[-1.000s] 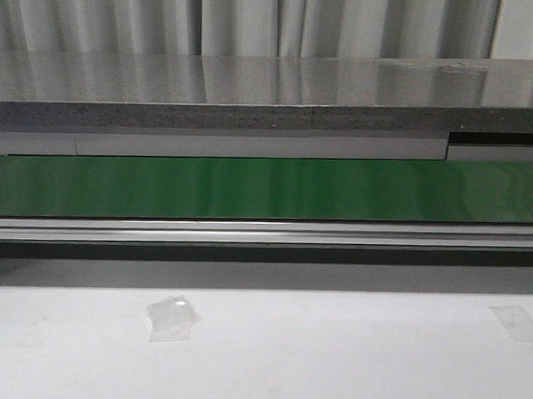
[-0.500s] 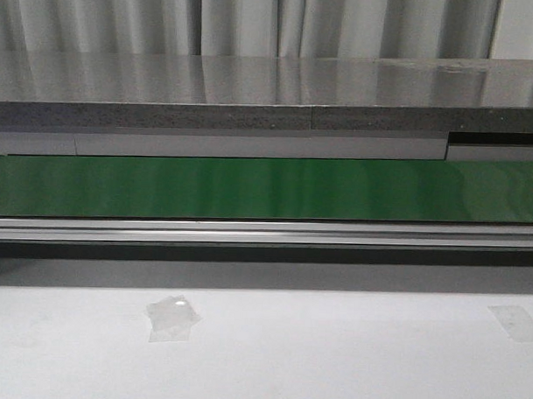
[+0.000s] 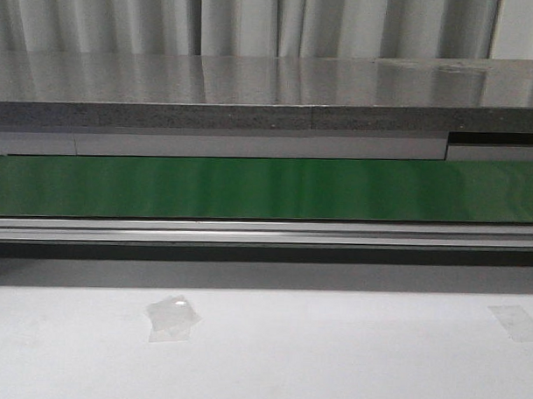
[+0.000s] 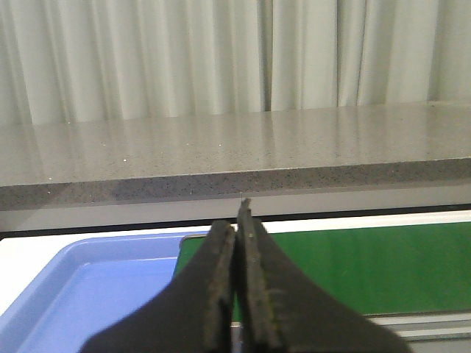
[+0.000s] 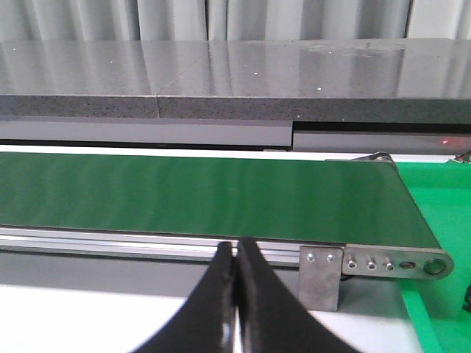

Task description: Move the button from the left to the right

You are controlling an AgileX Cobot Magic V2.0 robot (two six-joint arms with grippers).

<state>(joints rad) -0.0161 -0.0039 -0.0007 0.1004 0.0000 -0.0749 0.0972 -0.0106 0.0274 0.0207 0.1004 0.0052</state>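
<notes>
On the left, seen from the left wrist camera, a blue tray [image 4: 88,294] sits just beside the near end of a green belt [image 4: 368,265]. The left gripper [image 4: 237,220] hangs over the tray's edge where it meets the belt, its two black fingers [image 4: 213,294] pressed flat together with nothing between them. Behind them runs a grey speckled counter [image 4: 235,158] and, past that, pale curtains [image 4: 147,59].

In the front view the same belt [image 3: 267,189] crosses the whole width, with a silver rail [image 3: 265,233] along its near edge and the grey counter [image 3: 253,94] above and behind it. On the white table [image 3: 331,359] in front, a scrap of clear tape [image 3: 172,317] lies left of centre, and a second piece of tape [image 3: 516,322] lies near the right edge. Neither arm shows in this view.

On the right, the right wrist camera looks over the far end of the belt [image 5: 206,195], where a metal end bracket [image 5: 375,265] with small screws closes it off. Beyond the bracket lies a bright green surface [image 5: 441,213]. The right gripper [image 5: 235,250] hovers just before the rail, fingers [image 5: 257,301] closed tight against each other and holding nothing.

The button appears in none of the three views, so its place cannot be told.
</notes>
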